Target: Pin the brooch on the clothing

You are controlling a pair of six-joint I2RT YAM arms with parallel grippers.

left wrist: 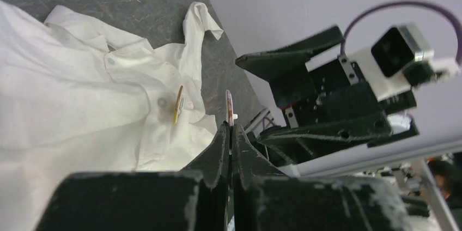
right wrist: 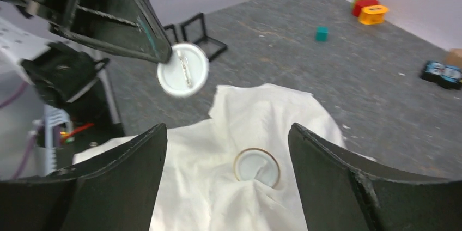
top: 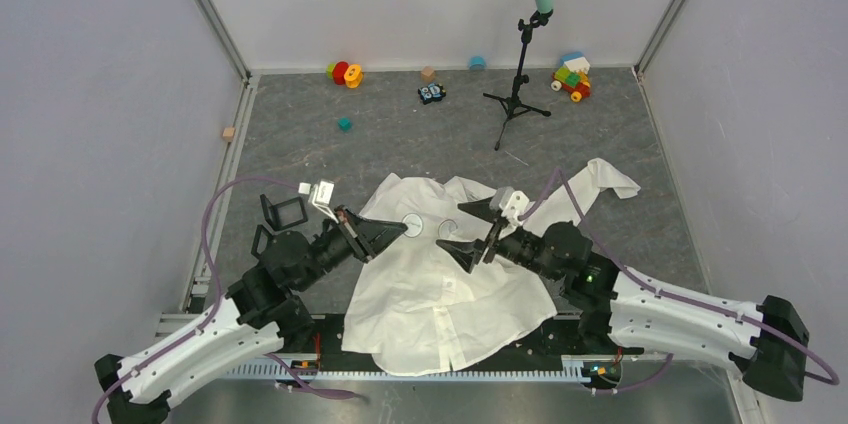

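left gripper (left wrist: 230,128): jaws pinched on the rim of the brooch (right wrist: 183,70), pin side exposed, likely so the clasp can be reached | shirt (top: 440,294): spread flat beneath both grippers | second badge (right wrist: 256,166): on the cloth directly under the right gripper, perhaps already pinned | right gripper (right wrist: 228,128): jaws wide, empty, just beside the held brooch

Grey table (top: 400,144): white shirt (top: 430,294) spread near front edge; toys (top: 345,73) along far edge; tripod stand (top: 517,102).
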